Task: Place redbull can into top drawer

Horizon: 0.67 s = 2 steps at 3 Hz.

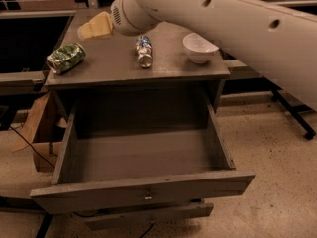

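Observation:
The redbull can, slim, blue and silver, lies on its side on the cabinet top, one shiny end toward me. The top drawer is pulled wide open below, with a small metal knob on its front panel; nothing lies inside it. My gripper, pale yellow, hangs over the back left of the cabinet top, up and left of the redbull can and apart from it. It holds nothing that I can see. The white arm crosses the top right of the view.
A fatter green patterned can lies on its side at the top's left edge. A white bowl stands at the right. A lower drawer front shows under the open drawer. A cardboard piece leans at the left.

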Each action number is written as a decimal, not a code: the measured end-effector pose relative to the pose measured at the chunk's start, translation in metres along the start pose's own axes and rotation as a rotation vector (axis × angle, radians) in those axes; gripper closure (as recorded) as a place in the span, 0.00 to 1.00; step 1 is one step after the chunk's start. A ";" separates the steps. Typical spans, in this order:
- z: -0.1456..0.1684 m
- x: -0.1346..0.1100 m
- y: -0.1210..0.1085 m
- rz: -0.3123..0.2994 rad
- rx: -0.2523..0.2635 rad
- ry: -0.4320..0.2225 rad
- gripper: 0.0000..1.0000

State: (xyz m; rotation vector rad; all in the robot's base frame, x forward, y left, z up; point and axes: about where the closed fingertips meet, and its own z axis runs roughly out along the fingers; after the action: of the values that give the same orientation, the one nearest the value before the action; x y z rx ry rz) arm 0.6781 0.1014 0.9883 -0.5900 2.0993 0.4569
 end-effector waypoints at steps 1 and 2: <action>0.029 0.005 -0.010 0.015 0.036 0.048 0.00; 0.031 0.006 -0.011 0.015 0.038 0.052 0.00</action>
State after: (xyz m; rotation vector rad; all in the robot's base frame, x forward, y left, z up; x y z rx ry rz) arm 0.7019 0.1075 0.9652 -0.5700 2.1587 0.4127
